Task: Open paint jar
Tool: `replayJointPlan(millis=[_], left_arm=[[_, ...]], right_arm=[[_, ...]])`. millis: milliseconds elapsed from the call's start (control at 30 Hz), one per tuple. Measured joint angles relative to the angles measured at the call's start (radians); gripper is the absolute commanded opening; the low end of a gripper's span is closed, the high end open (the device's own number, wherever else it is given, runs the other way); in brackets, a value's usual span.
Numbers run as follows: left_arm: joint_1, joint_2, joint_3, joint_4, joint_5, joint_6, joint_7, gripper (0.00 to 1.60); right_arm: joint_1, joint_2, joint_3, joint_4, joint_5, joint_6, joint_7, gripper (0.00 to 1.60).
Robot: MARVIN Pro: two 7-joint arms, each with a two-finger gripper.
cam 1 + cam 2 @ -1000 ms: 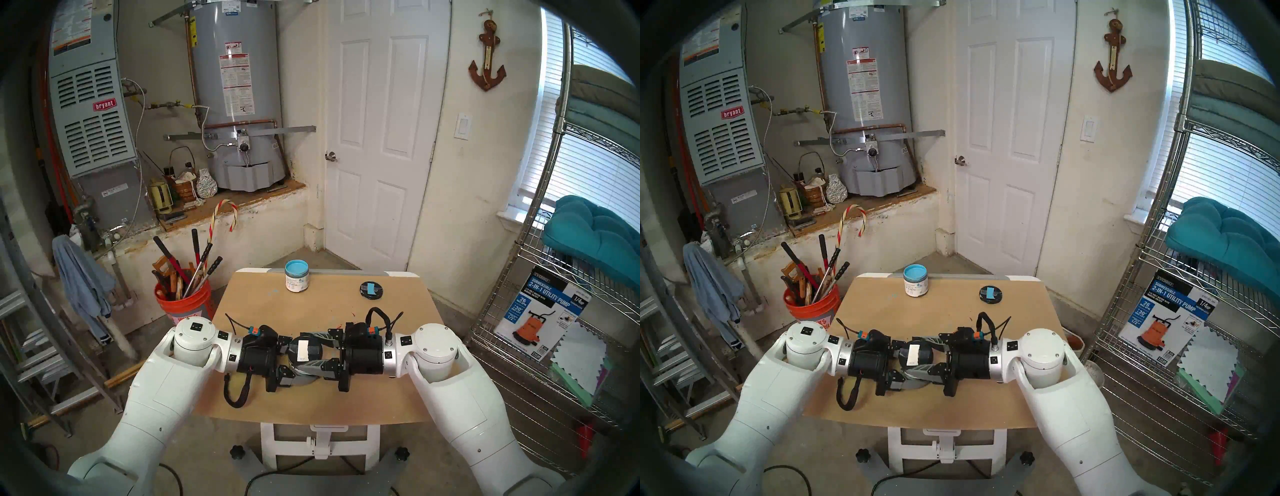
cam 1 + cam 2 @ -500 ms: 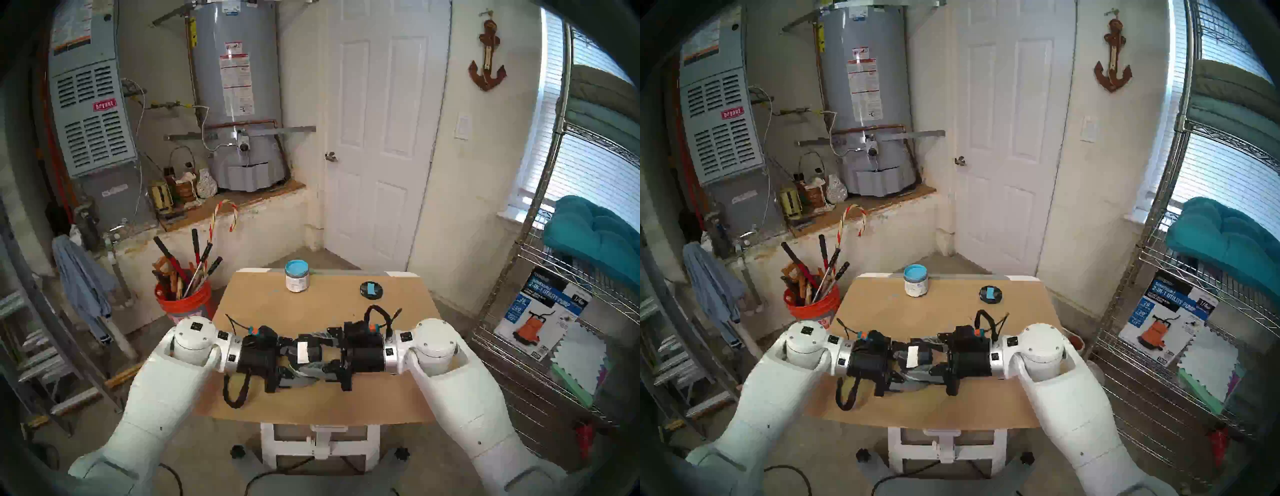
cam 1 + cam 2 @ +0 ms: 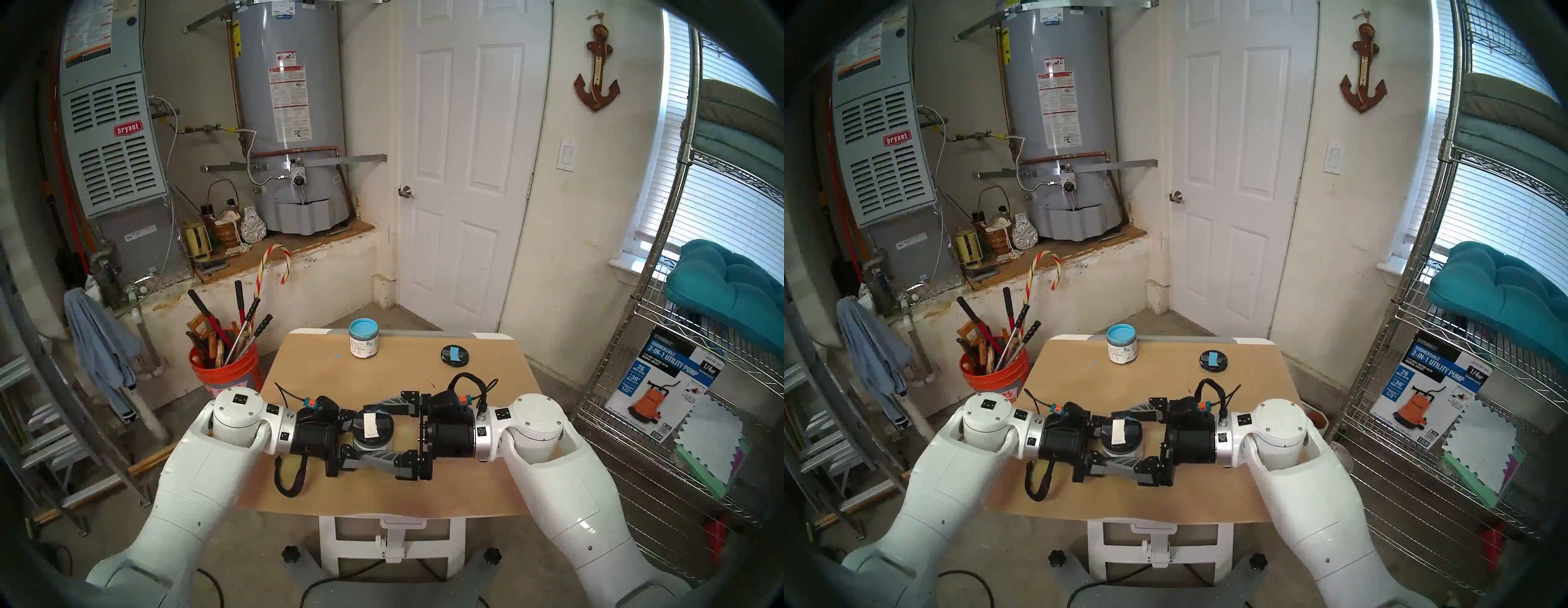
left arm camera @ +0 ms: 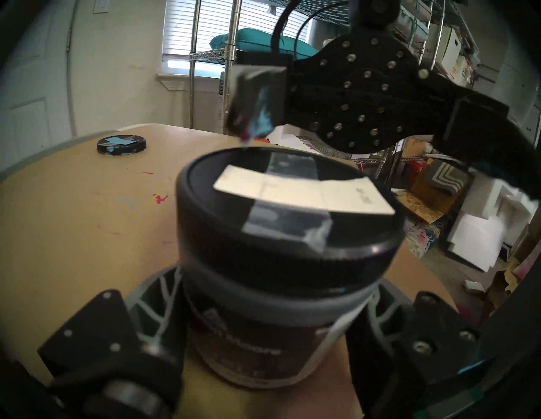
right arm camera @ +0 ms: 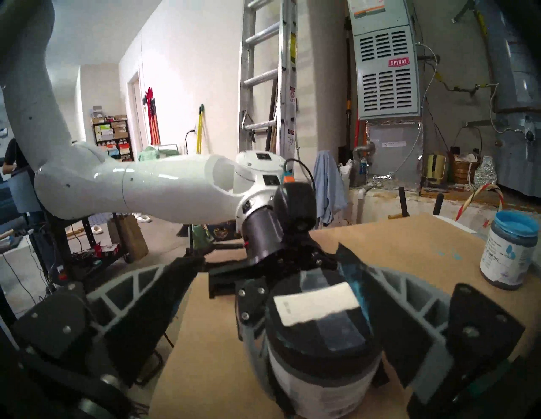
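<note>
- The paint jar [image 3: 371, 441] stands upright near the middle of the table [image 3: 322, 382], between the two arms, its black lid [image 4: 289, 210] on and level.
- A white tape strip [image 4: 301, 190] lies across the top of the lid.
- The left gripper [image 3: 355, 439] reaches in from the left and is clamped on the jar's body below the lid — in the left wrist view its grey fingers [image 4: 158, 295] press against the labelled wall on either side.
- The right gripper [image 3: 382, 429] reaches in from the right with its fingers spread wide, one beyond the lid and one on the near side, both clear of it.
- In the right wrist view the far fingertip [image 5: 355, 278], smeared with blue paint, sits just beside the lid's rim; whether it grazes the rim is hard to tell through the blur.
- A second jar [image 3: 363, 338] showing light-blue paint stands open at the far edge of the table — well apart from the grippers.
- A loose black lid with blue tape [image 3: 455, 355] lies flat to the right of that jar.
</note>
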Motion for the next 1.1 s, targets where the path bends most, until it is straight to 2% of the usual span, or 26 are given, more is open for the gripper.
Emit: replayJointPlan(millis=[267, 467, 800, 1100], left_arm=[[0.017, -0.008, -0.015, -0.017, 0.003, 0.007, 0.023, 0.0], [0.034, -0.011, -0.025, -0.03, -0.001, 0.01, 0.033, 0.0], [0.035, -0.013, -0.03, -0.03, -0.003, 0.011, 0.021, 0.0], [0.031, -0.016, -0.033, -0.02, -0.001, -0.002, 0.01, 0.0]], right_arm=[[-0.077, -0.043, 0.09, -0.089, 0.013, -0.008, -0.142, 1.6], [-0.171, -0.071, 0.125, -0.17, -0.037, -0.035, -0.274, 1.6], [-0.285, -0.092, 0.113, -0.221, -0.094, -0.053, -0.355, 1.6], [-0.342, -0.116, 0.094, -0.246, -0.103, -0.059, -0.389, 1.6]])
